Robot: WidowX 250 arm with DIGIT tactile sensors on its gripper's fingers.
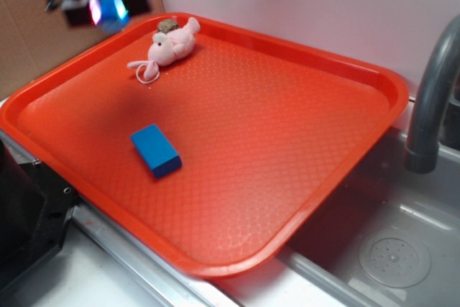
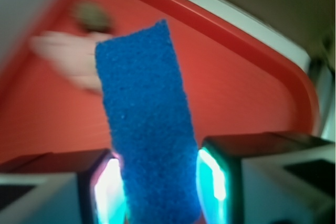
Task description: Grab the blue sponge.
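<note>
Item 1, claw (image 1: pixel 108 6): I see it at the upper left of the exterior view, blurred, raised above the far-left corner of the tray. In the wrist view the gripper (image 2: pixel 160 182) is closed onto the blue sponge (image 2: pixel 144 114), one finger (image 2: pixel 107 187) on each long side, pads glowing pale cyan where they press in. The gap is no wider than the sponge itself.

Item 2, blue sponge: held in the claw, off the tray. In the exterior view it shows only as a small blue patch (image 1: pixel 109 8) between the fingers. The wrist view shows its textured top running away from the camera; I cannot make out a bottom layer from here.

Item 3, red tray (image 1: pixel 302 177): large, rimmed, pebbled surface. Contents, left to right: a smooth blue block (image 1: pixel 155 150) lying flat in the left half; a pink plush toy (image 1: pixel 171 47) near the far-left rim, with a small brown piece (image 1: pixel 167 26) at its top.

Item 4, sink (image 1: pixel 402 249): right of the tray, with a grey faucet (image 1: pixel 431 98) and a round drain (image 1: pixel 394 262).

View differences: only the exterior view shows me the block, the sink and the faucet. Only the wrist view shows the grip clearly; there the plush toy (image 2: pixel 68 59) is a pink blur behind the sponge, with the tray rim (image 2: pixel 252 45) beyond.
</note>
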